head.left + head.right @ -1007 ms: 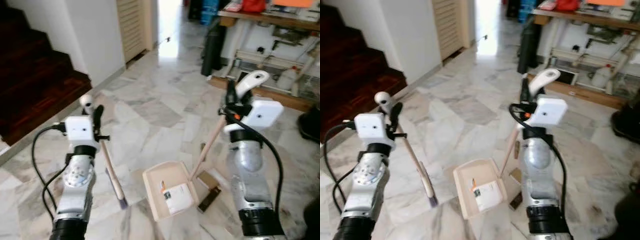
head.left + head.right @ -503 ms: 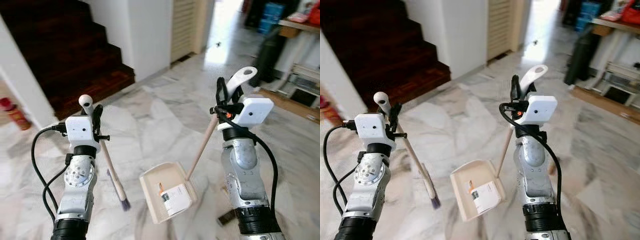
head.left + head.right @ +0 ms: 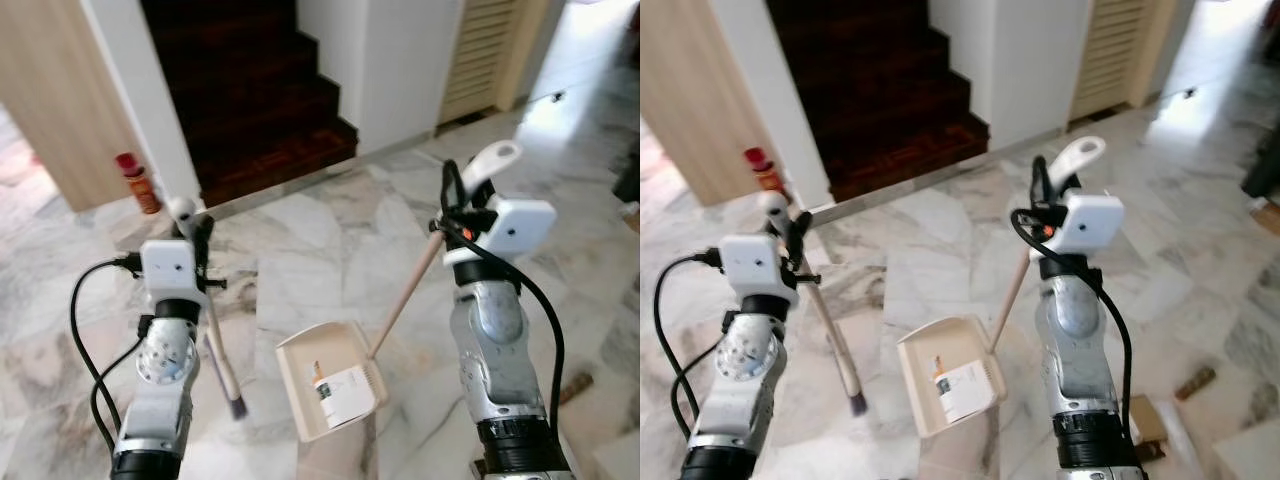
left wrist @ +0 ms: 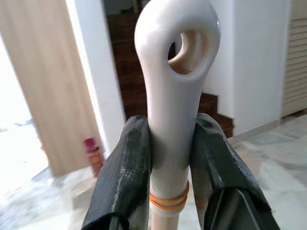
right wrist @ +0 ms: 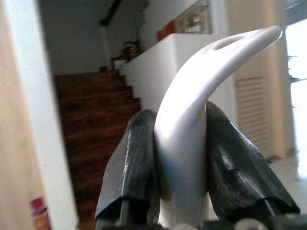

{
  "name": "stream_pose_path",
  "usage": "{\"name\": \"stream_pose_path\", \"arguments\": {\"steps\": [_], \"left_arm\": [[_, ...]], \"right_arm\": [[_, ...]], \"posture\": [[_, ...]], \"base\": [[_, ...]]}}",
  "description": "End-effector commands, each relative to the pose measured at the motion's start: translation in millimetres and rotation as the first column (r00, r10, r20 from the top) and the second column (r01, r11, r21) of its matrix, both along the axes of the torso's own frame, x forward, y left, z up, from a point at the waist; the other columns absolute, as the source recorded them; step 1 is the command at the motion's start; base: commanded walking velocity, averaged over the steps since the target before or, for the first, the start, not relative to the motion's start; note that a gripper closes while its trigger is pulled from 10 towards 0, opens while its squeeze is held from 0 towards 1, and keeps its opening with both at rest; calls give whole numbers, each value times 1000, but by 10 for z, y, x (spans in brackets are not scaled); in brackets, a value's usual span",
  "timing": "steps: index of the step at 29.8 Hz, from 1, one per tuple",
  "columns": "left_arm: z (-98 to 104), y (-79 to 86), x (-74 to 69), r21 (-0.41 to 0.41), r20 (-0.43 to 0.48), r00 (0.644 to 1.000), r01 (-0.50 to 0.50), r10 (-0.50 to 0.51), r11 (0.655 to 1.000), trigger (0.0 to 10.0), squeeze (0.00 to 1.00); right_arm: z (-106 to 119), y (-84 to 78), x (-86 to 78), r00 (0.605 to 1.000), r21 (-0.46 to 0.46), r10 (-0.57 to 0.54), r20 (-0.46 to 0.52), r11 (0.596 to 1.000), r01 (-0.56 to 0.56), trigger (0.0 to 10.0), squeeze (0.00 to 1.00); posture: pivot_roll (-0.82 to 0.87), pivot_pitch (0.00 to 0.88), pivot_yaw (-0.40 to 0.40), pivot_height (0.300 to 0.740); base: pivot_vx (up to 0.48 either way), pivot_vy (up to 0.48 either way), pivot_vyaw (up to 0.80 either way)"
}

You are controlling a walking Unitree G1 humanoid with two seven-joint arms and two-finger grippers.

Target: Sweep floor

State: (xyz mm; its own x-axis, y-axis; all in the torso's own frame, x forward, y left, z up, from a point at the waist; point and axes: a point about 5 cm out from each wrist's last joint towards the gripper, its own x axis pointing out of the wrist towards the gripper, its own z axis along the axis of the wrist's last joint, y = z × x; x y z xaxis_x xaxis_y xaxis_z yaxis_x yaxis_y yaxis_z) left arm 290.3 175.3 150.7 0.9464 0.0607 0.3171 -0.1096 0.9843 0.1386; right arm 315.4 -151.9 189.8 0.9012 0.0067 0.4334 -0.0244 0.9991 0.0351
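Black rubbery fingers (image 4: 127, 177) of the left gripper (image 3: 190, 228) are clamped on either side of the white plastic top of a long wooden-handled broom (image 3: 216, 334), just below the hanging hole in its rounded tip. From that grip the broom's long axis slants down and slightly toward the robot's right, ending in a dark purple bristle tip (image 3: 237, 405) close to the floor. The right gripper (image 3: 463, 196) likewise squeezes its two black fingers (image 5: 235, 167) around the curved white handle end of a cream plastic long-handled dustpan (image 3: 333, 380). Its pale wooden pole (image 3: 405, 296) runs down and to the robot's left, from the gripper to the back edge of the pan. The pan sits low between the two silver arms, its open mouth facing the broom side, and a white printed label (image 3: 340, 384) shows inside it. Broom tip and pan are near each other but apart. Beneath them spreads a grey and white marble tile floor (image 3: 320, 240). Ahead, a dark brown wooden staircase (image 3: 255, 100) rises between white walls, with a small red bottle (image 3: 137, 183) standing on the floor to its left beside a light wooden panel. A louvred beige door (image 3: 490, 55) stands to the right of the stairs.
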Motion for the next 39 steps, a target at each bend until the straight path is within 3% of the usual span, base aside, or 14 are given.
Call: {"name": "stream_pose_path", "arguments": {"steps": [1, 4, 10, 20, 24, 39], "left_arm": [[75, 10, -31, 49, 46, 999, 4, -6, 999, 10000, 0], [3, -16, -71, 95, 22, 999, 27, -29, 995, 10000, 0], [41, -68, -142, 94, 44, 998, 39, -43, 995, 10000, 0], [3, -106, -311, 154, 39, 997, 58, -65, 986, 10000, 0], [0, -85, -338, 159, 27, 997, 62, -67, 985, 10000, 0], [32, -87, -290, 137, 26, 999, 24, -28, 990, 10000, 0]], "right_arm": [[58, 25, -35, 998, -4, 22, 51, 1000, -22, 10000, 0], [-53, 26, -75, 999, -41, 25, 27, 999, -24, 10000, 0], [-226, 30, -209, 998, -101, 62, 0, 993, -62, 10000, 0], [-527, -107, -454, 993, -132, 56, -99, 989, -69, 10000, 0], [-501, -161, -449, 994, -119, 50, -98, 991, -61, 10000, 0], [-325, 43, -326, 995, -95, 84, -50, 992, -88, 10000, 0]], "posture": [[-6, 0, 12, 740], [-23, 0, 23, 740], [-26, 0, 24, 740], [-32, 0, 33, 740], [-36, 0, 34, 740], [-12, 0, 17, 740]], "base": [[0, 0, 706], [0, 0, 710], [0, 0, 710], [0, 0, 337], [0, 0, 0], [0, 0, 103]]}}
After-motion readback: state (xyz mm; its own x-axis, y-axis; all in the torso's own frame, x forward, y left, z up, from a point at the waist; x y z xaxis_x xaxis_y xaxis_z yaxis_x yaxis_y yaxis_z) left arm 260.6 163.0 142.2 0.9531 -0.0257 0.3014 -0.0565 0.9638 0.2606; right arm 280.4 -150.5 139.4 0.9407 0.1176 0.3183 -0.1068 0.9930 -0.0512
